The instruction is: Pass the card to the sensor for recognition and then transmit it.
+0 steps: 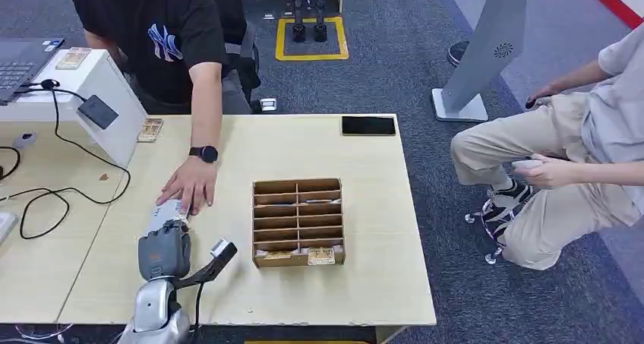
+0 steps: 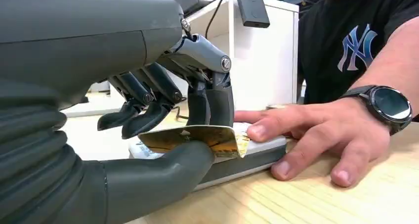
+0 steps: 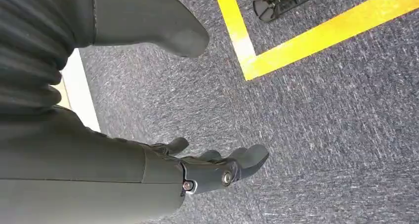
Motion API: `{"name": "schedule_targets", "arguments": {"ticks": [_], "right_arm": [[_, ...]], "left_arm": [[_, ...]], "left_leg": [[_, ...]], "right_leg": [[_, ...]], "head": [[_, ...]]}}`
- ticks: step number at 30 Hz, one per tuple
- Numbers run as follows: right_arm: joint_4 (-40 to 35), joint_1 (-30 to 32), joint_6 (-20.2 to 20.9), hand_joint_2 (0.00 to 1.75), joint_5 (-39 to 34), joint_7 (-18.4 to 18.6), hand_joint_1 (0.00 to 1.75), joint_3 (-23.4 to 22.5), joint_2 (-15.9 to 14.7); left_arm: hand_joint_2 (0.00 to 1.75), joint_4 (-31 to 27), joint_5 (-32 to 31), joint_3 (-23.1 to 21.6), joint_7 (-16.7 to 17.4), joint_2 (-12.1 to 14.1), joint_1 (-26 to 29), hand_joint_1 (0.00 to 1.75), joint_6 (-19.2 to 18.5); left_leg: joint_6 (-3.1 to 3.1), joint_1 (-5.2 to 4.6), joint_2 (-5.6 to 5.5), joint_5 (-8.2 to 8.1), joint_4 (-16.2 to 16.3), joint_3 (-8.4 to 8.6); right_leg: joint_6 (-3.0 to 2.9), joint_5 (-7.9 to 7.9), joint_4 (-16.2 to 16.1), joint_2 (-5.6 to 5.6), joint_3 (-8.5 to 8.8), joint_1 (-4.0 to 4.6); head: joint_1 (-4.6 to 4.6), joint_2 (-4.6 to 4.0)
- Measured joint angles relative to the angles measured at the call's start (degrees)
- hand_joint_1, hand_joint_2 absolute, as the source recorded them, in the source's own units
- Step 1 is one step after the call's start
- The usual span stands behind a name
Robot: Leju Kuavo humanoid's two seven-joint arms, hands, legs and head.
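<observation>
Flat glossy card (image 2: pixel 197 139) between fingers (image 2: pixel 217 105)

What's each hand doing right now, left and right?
Left hand: holding the card, pinched between thumb and fingers.
Right hand: open, holding nothing.

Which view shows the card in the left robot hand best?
The left wrist view: the card is close up, pinched between the thumb and fingers of the left robot hand, with a person's hand touching its far end. The head view hides the card behind the robot hand. The right wrist view looks at carpet.
</observation>
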Motion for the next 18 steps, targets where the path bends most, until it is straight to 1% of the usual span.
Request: {"name": "schedule_targets", "arguments": {"ticks": [5,8,10,13,14,15,17,18], "right_arm": [[0.0,0.0,-0.1,1.75,0.1,0.0,0.00,0.0,0.0],[0.0,0.0,-0.1,1.75,0.2,0.0,0.00,0.0,0.0],[0.0,0.0,-0.2,1.75,0.5,0.0,0.00,0.0,0.0],[0.0,0.0,-0.5,1.75,0.8,0.0,0.00,0.0,0.0],[0.0,0.0,-0.7,1.75,0.9,0.0,0.00,-0.1,0.0],[-0.1,0.0,-1.0,1.75,1.1,0.0,0.00,-0.1,0.0],[-0.1,0.0,-1.5,1.75,1.1,-0.1,0.00,-0.2,0.0],[-0.2,0.0,-1.8,1.75,1.2,-0.2,0.00,-0.3,0.1]], "left_arm": [[1.75,1.1,2.4,0.0,0.1,0.1,-0.6,1.75,0.0],[1.75,1.2,5.3,0.0,-1.9,0.1,-0.6,1.75,0.0],[1.75,1.2,8.4,0.1,-4.4,0.0,-0.6,1.75,0.0],[1.75,1.0,15.4,1.6,-11.1,-1.0,-0.6,1.75,0.0],[1.75,0.8,18.1,2.5,-14.3,-1.6,-0.5,1.75,0.0],[1.75,0.4,22.2,3.7,-17.7,-2.6,-0.6,1.75,0.0],[1.75,-1.0,33.5,4.5,-23.2,-4.0,-0.6,1.75,-0.3],[1.75,-2.6,41.3,4.4,-25.5,-4.8,-0.4,1.75,-1.0]], "left_leg": [[0.00,-0.03,-0.02,0.00,-0.1,0.12],[-0.01,-0.03,-0.02,0.00,-0.1,0.21],[-0.01,-0.03,-0.04,0.01,-0.1,0.23],[-0.01,-0.04,-0.08,0.01,-0.1,0.25],[-0.01,-0.04,-0.08,0.01,-0.1,0.25],[-0.01,-0.04,-0.08,0.01,-0.1,0.24],[0.00,-0.05,-0.06,0.01,-0.1,0.16],[-0.01,-0.05,-0.05,0.02,0.0,0.07]], "right_leg": [[-0.01,0.00,0.0,-0.03,0.19,-0.02],[-0.07,-0.05,0.0,-0.04,0.27,-0.03],[-0.07,-0.05,0.0,-0.07,0.25,-0.02],[-0.06,-0.07,0.0,-0.09,0.22,-0.03],[-0.05,-0.07,0.0,-0.10,0.21,-0.03],[-0.05,-0.07,0.0,-0.10,0.19,-0.03],[-0.06,-0.04,0.0,-0.09,0.12,-0.04],[-0.04,0.00,0.0,-0.08,0.01,-0.04]], "head": [[0.00,0.00],[0.00,0.00],[0.00,0.00],[0.00,0.00],[0.00,0.00],[0.00,0.00],[0.00,0.00],[0.02,0.00]]}}
